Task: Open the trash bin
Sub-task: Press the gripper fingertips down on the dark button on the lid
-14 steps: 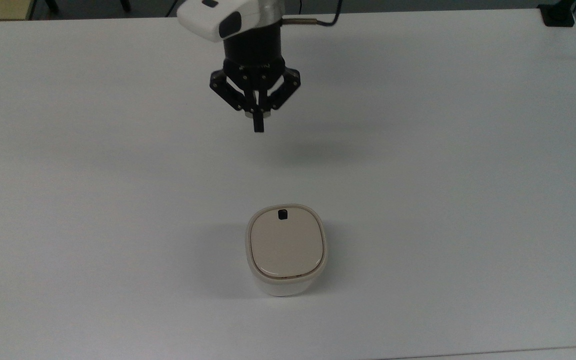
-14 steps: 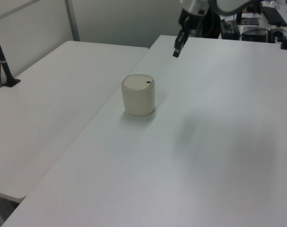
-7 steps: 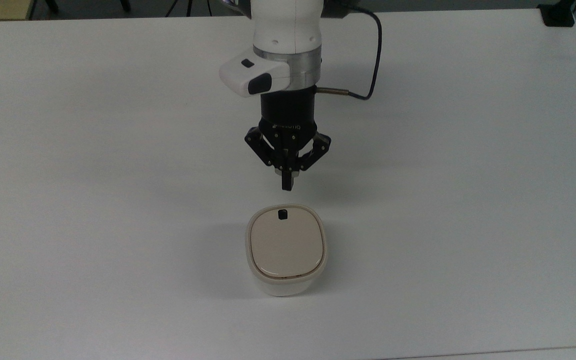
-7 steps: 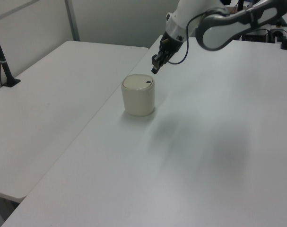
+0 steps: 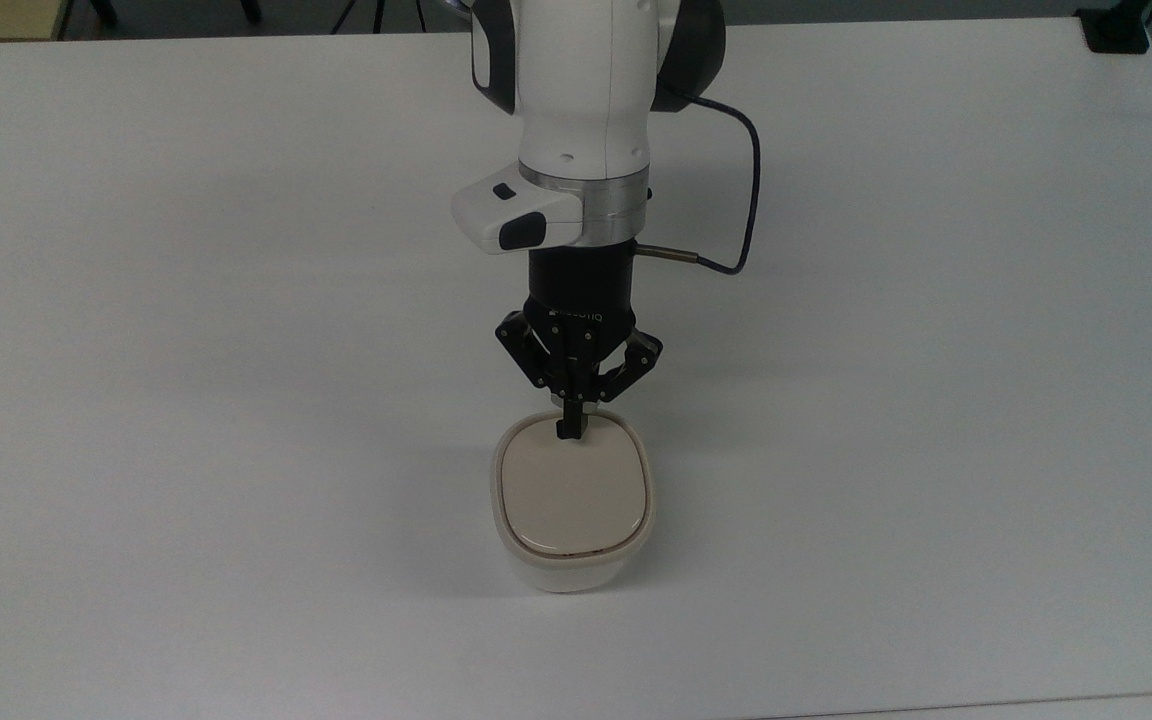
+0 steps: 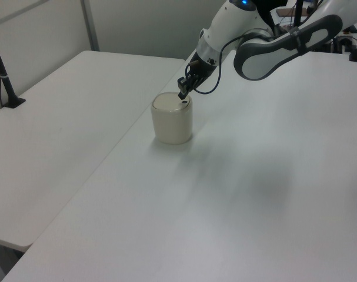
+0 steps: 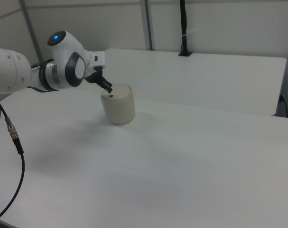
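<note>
Descending towards trash bin (image 5: 572,500) lid, gripper (image 5: 569,430) fingers pressed together, empty; bin unmoved.

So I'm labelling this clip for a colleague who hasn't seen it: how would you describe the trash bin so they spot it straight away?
Start from the big white table and follow the white robot arm down to its black tool. Directly under the tool's tip stands the trash bin, a small rounded-square cream tub. Its flat beige lid marks it out, and it is the only loose item on that table.
</note>
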{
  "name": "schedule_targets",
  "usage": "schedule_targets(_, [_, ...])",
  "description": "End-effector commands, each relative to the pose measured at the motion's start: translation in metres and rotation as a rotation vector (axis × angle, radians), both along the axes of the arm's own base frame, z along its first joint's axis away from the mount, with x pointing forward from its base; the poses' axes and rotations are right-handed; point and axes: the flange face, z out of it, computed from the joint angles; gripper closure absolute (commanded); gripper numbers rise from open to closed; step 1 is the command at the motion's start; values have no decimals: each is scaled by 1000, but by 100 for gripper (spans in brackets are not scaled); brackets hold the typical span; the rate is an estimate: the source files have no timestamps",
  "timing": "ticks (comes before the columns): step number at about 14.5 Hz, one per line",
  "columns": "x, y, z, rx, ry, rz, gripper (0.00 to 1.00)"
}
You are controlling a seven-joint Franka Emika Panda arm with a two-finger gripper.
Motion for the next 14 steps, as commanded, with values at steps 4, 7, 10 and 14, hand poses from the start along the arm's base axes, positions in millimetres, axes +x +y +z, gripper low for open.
schedule_targets(4, [5, 6, -19, -80, -25, 29, 100])
schedule_targets(7, [5, 6, -19, -103, -23, 39, 100])
schedule_targets(10, [4, 6, -23, -116, -18, 47, 100])
schedule_targets(14, [-2, 9, -36, -152, 4, 70, 100])
